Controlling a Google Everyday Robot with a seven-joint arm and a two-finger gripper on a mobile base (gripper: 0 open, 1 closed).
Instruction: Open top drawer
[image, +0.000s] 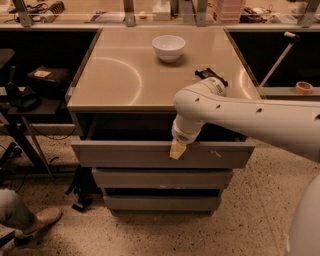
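The top drawer (125, 154) is a wide flat grey front under the tan counter, pulled out toward me, with a dark gap behind its top edge and pale scratch marks right of centre. My gripper (177, 150) hangs from the white arm that comes in from the right. Its pale tip hooks over the drawer's top edge, a little right of centre. Two narrower grey drawer fronts (160, 178) sit below it.
A white bowl (168, 47) and a small black object (211, 76) sit on the countertop (115, 75). A tape roll (303, 87) lies on a ledge at right. A person's shoe (42, 220) and leg are at lower left, beside dark stands and cables.
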